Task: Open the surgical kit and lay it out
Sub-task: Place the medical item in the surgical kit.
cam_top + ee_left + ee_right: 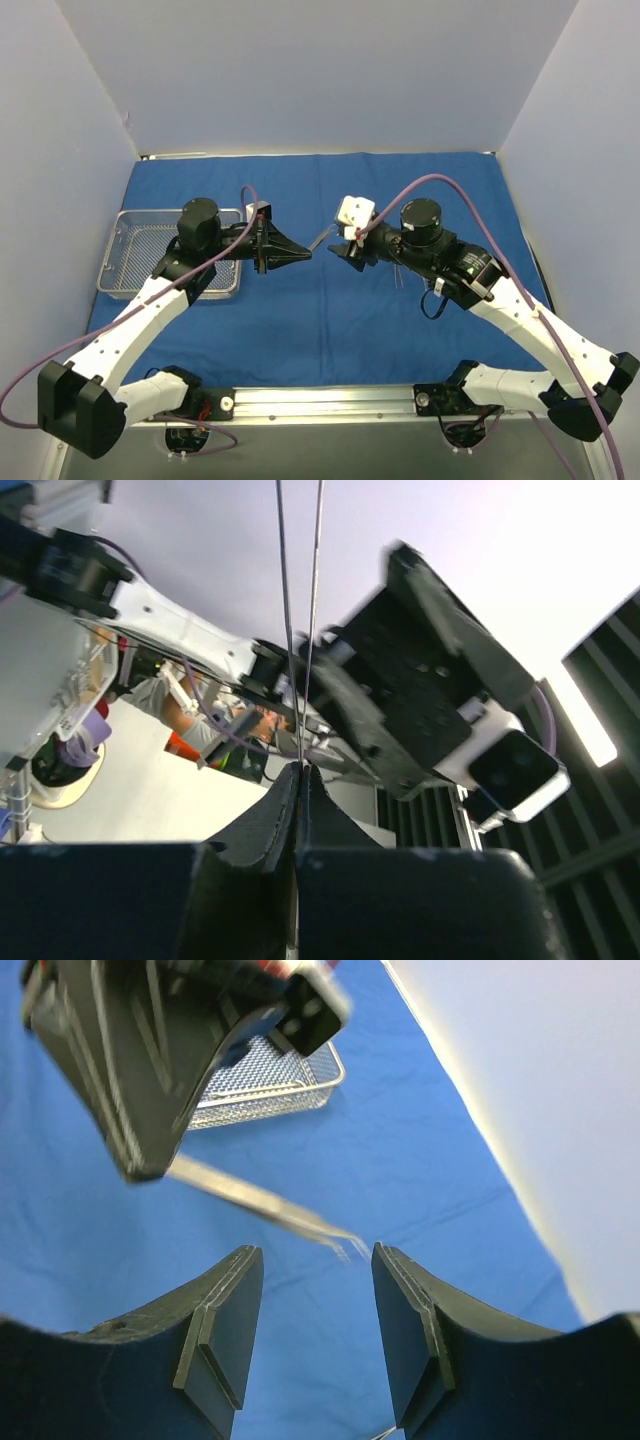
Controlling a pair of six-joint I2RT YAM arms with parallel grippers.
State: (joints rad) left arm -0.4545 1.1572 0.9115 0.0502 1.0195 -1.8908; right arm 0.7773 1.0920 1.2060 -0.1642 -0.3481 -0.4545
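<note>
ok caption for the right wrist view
The left hand holds a thin steel instrument toward the open right hand, above the blue cloth

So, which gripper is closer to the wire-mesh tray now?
Left. The left gripper, shut on a thin steel instrument, hangs over the blue cloth just right of the wire-mesh tray; the right gripper faces it from farther right.

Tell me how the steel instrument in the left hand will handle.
Probably light and stiff: the thin two-pronged steel instrument juts straight from the shut left hand without drooping. Its polished, narrow prongs may slip or pivot.
</note>
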